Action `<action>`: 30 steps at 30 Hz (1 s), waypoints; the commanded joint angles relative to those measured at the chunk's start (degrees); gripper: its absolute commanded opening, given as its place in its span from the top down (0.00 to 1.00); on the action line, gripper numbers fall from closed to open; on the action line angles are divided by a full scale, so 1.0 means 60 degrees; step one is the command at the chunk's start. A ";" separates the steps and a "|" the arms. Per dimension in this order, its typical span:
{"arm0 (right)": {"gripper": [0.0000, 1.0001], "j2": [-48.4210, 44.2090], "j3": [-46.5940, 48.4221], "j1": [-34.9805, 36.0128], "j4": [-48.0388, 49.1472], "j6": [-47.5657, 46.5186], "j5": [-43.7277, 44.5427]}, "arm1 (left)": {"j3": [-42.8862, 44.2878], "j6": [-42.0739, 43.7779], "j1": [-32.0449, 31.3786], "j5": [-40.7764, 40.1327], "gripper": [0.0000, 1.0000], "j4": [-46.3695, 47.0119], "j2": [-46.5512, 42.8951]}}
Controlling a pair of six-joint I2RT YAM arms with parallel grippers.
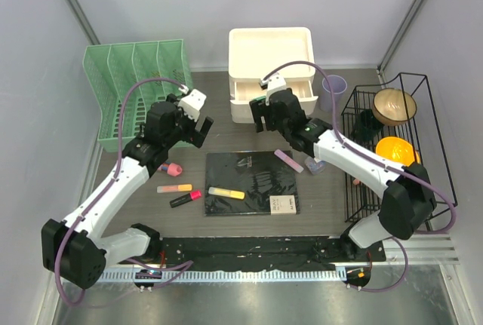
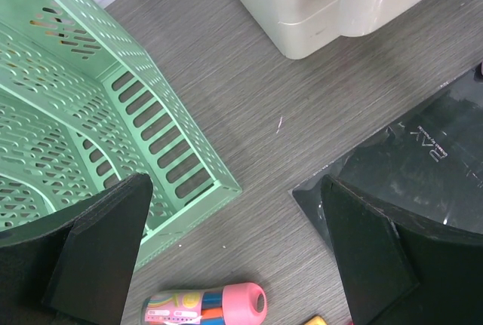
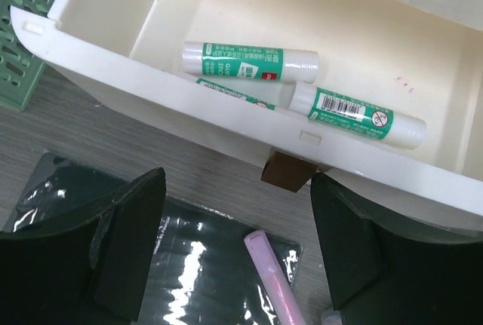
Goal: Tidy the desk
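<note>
Third glue stick mostly hidden behind drawer front. Lilac pen cut by bottom edge. Notebook label print too small to read.

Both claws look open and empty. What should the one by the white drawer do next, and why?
Probably lower the right gripper toward the lilac pen and close on it. The gripper is open and holds nothing. The drawer before it stands open with glue sticks inside, and the pen lies loose, partly on the black notebook, just in front of that drawer.
</note>
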 commanded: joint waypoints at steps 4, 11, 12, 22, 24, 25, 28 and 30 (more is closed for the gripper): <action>0.18 0.0348 0.0622 0.0190 0.1797 0.0564 0.1219 | -0.0192 -0.0005 0.0062 -0.0052 0.00 0.0682 -0.0208; 0.18 0.0860 0.1017 0.0292 0.2105 0.0960 0.1908 | -0.0251 -0.0035 0.0076 0.0006 0.00 0.0697 -0.0267; 0.18 0.0933 0.1090 0.0292 0.2149 0.0932 0.1893 | -0.0236 -0.0035 0.0076 0.0006 0.00 0.0697 -0.0282; 0.18 0.1944 0.2159 0.0293 0.2530 0.0288 0.2333 | -0.0236 -0.0049 0.0091 -0.0008 0.00 0.0609 -0.0340; 0.18 0.2163 0.2320 0.0307 0.2603 0.0098 0.2450 | -0.0251 -0.0035 0.0091 0.0035 0.00 0.0580 -0.0355; 0.18 0.2237 0.2466 0.0307 0.2618 0.0053 0.2479 | -0.0265 -0.0049 0.0091 0.0050 0.00 0.0565 -0.0355; 0.18 0.2500 0.2702 0.0293 0.2691 -0.0123 0.2567 | -0.0309 -0.0049 0.0091 0.0094 0.00 0.0536 -0.0355; 0.18 0.2632 0.2819 0.0307 0.2749 -0.0211 0.2596 | -0.0339 -0.0006 0.0091 0.0138 0.00 0.0521 -0.0355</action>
